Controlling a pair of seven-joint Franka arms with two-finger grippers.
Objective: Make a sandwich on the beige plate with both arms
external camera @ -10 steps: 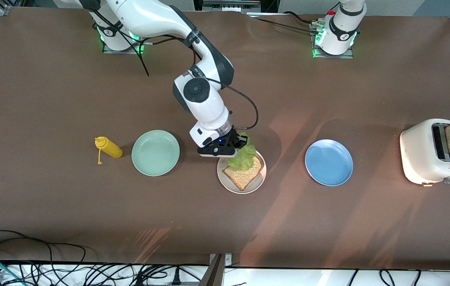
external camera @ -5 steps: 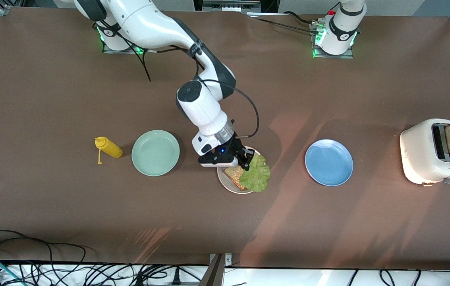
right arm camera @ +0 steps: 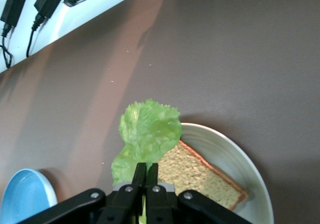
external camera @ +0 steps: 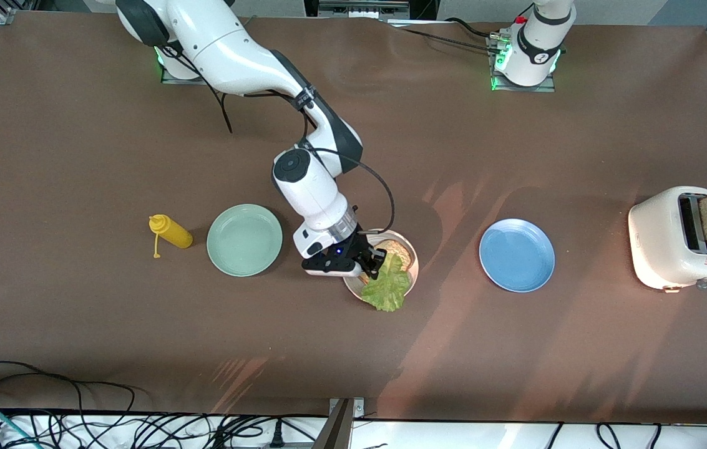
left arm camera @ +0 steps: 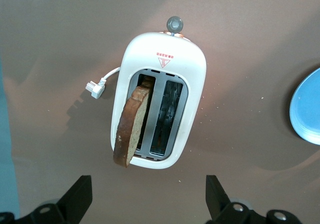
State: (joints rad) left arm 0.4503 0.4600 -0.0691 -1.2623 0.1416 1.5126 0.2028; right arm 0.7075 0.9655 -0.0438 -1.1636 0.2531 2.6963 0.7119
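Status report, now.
Right gripper shut on lettuce over beige plate, one toast there. Left gripper open above toaster. Nothing blocking.

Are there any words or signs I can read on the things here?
No readable words anywhere.
Toaster: a small red triangle warning sign under a short red line of print, too small to read.
Mustard bottle, plates and both arms' grippers: no writing shows.
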